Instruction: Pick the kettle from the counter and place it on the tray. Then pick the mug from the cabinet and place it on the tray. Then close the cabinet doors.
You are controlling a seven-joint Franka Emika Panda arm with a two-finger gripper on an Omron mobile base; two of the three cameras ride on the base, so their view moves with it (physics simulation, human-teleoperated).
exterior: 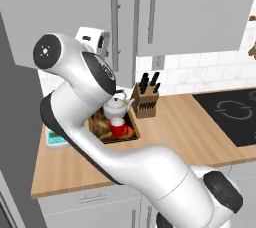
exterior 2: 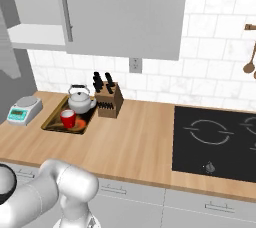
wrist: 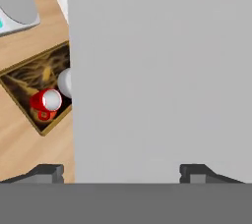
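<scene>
The silver kettle (exterior: 117, 106) (exterior 2: 81, 99) and the red mug (exterior: 118, 126) (exterior 2: 68, 118) both stand on the dark tray (exterior: 131, 135) (exterior 2: 52, 122) on the wooden counter (exterior: 180, 132) (exterior 2: 135, 137). In the hand view the mug (wrist: 47, 101) and a sliver of the kettle (wrist: 65, 83) show on the tray (wrist: 24, 83) beside a big grey door panel (wrist: 157, 70). My gripper (wrist: 123, 173) is open, its fingertips (wrist: 49, 171) straddling that panel's edge. The cabinet's left door (exterior: 60, 12) stands swung out, baring the shelf (exterior 2: 35, 34). The right door (exterior: 195, 12) (exterior 2: 125, 12) is shut.
A white-and-teal scale (exterior 2: 24, 109) (wrist: 17, 4) sits left of the tray. A wooden knife block (exterior: 146, 99) (exterior 2: 109, 99) stands right of the kettle. The black stovetop (exterior: 232, 114) (exterior 2: 215, 137) takes up the counter's right end. Utensils hang on the wall (exterior 2: 250, 64).
</scene>
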